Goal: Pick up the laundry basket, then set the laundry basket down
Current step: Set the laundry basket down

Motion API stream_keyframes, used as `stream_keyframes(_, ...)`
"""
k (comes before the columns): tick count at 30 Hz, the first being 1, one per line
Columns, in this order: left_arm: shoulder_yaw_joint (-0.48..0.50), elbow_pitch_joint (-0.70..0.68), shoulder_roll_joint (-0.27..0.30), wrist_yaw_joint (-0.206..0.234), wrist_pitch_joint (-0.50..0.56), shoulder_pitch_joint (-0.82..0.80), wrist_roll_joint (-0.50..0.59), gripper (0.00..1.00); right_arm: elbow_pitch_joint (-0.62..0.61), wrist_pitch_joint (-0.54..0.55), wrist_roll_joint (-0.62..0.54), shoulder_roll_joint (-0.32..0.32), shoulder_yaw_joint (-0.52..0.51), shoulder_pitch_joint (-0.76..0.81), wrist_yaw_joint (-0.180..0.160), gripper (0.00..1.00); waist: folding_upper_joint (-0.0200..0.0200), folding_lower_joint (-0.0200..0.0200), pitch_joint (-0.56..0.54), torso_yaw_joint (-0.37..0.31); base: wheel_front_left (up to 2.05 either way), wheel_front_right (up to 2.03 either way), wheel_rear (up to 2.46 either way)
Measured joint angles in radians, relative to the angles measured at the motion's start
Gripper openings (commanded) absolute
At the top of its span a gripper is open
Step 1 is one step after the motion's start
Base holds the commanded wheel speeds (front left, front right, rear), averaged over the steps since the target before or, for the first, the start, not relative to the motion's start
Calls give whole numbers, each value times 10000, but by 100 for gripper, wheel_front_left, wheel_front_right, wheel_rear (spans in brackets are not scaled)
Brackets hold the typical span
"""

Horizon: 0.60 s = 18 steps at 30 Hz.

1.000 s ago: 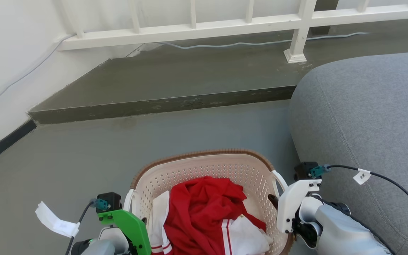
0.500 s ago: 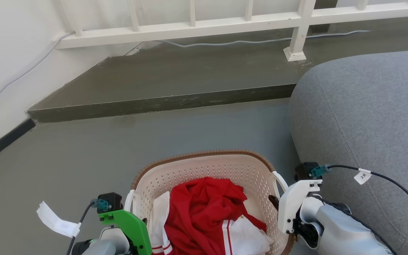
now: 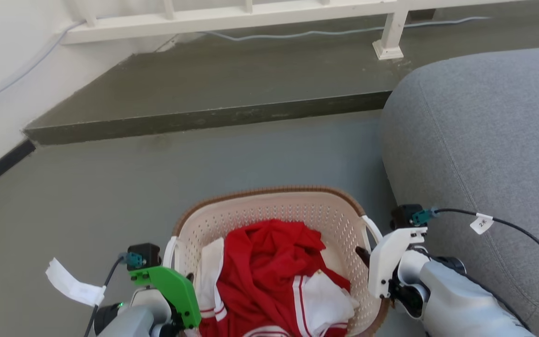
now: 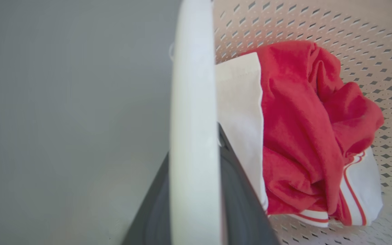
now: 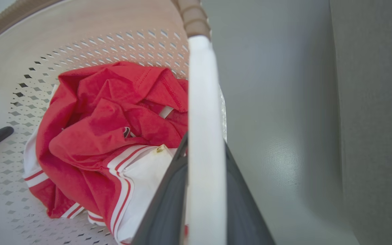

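Two pairs of fingers [image 4: 240, 204] [image 5: 165, 211] clamp the laundry basket [image 3: 274, 213].

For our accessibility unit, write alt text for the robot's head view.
A cream laundry basket of red and white clothes is gripped at its side handles by the left gripper and right gripper. Grey floor shows beyond it, a grey cushioned seat to its right.

light: bright, even, soft | focus: laundry basket [image 3: 269, 210] handles [image 4: 192, 102] blurred in both wrist views | glare: faint floor [image 5: 284, 153] sheen beside basket
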Motion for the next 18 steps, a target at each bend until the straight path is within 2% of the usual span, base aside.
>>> stream_keyframes(18, -15, -240, 79, 261, -755, -1687, 165, 0, -293, -683, 10, -380, 0, -1453, 12, 0, 0, 0, 1799, -133, 0, 0, 0)
